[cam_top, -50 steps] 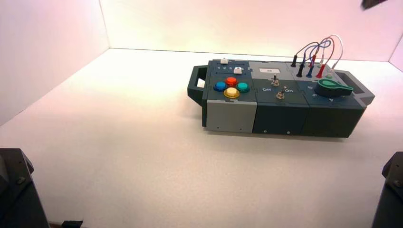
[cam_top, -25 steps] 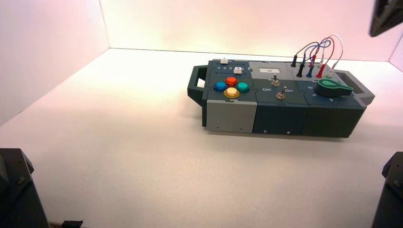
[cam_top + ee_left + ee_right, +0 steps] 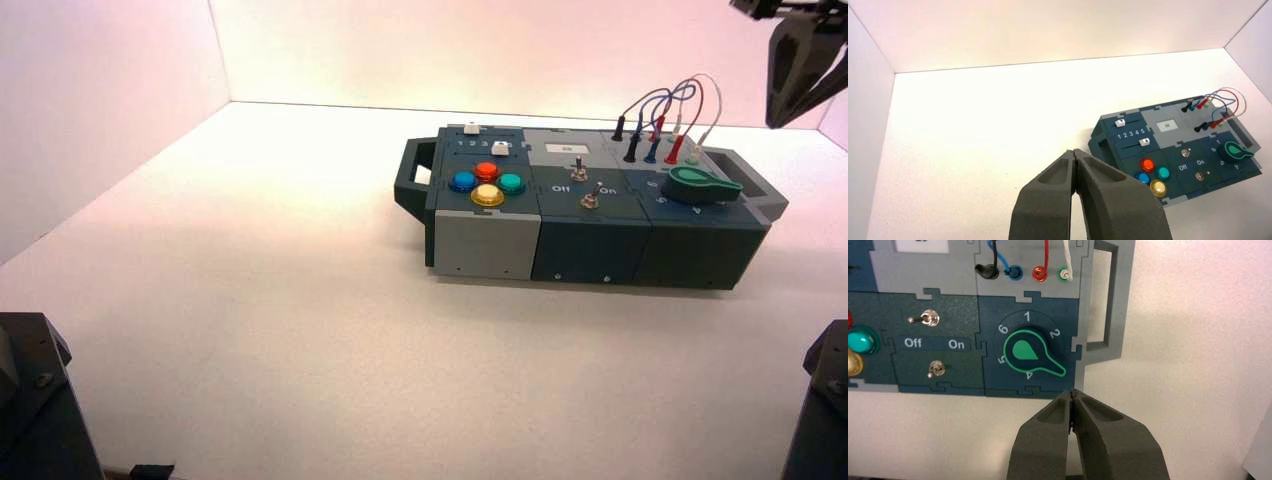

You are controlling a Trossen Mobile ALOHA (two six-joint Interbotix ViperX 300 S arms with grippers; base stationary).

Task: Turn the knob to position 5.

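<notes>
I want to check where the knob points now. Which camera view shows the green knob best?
The right wrist view: it looks straight down on the knob, with the dial numbers readable. The high view shows the knob small and from the side; the left wrist view shows it far away, numbers unclear.

The box stands on the white table towards its far right corner. Four round push buttons — red, blue, green, yellow — cluster near the box's left end; two metal toggle switches sit mid-panel, and looping wires rise along its far edge.
</notes>
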